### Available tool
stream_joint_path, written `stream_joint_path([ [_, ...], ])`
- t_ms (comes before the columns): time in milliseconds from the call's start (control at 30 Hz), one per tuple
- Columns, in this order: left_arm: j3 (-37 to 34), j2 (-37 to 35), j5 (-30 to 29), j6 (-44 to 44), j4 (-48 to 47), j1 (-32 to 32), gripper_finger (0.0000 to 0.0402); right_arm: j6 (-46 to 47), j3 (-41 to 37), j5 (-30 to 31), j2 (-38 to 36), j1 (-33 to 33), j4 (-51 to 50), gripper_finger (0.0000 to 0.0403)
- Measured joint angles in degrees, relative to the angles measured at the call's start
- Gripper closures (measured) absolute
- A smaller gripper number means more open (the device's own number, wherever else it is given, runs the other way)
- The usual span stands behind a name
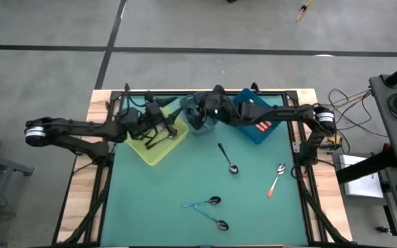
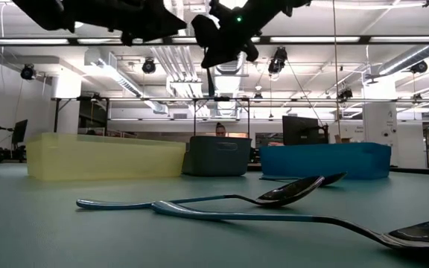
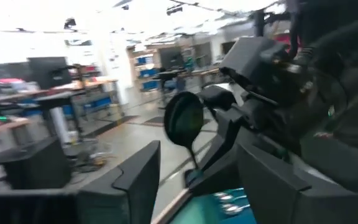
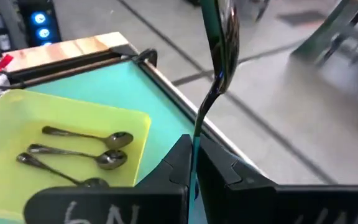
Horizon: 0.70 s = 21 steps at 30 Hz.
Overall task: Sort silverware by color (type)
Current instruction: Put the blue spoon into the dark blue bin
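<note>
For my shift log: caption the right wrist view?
Right gripper holds a blue-handled spoon upright beside the yellow bin.

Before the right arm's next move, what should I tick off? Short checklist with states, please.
1. Right gripper shut on light-blue-handled metal spoon: ok.
2. That gripper above grey-blue plastic bin: ok, by the high view.
3. Left gripper, open over yellow plastic bin, clear of right arm: cannot tell.
4. Yellow bin holds only black-handled spoons: ok.
5. Green table mat free of loose spoons: not ok, four lie there.
</note>
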Motion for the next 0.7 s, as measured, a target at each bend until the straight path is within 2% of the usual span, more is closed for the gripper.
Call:
stream_joint_path([
  [233, 0.0, -8.17, -7.85, 7.25, -8.27, 0.11, 0.019, 6.26, 1.92, -14.96, 0.0, -6.86, -2.76, 0.0395],
  [367, 0.0, -12.56, -7.92, 8.06, -12.28, 0.94, 0.0189, 8.75, 2.26, -21.38, 0.78, -10.16, -3.68, 0.0395],
  [500, -0.17, -15.52, -7.94, 8.11, -15.96, 2.12, 0.0189, 9.57, 2.31, -25.28, 2.12, -12.14, -4.04, 0.0395],
  [700, -2.01, -17.66, -7.92, 8.1, -16.25, 3.84, 0.0189, 10.03, 2.35, -33.58, 6.13, -14.35, -4.69, 0.0395],
])
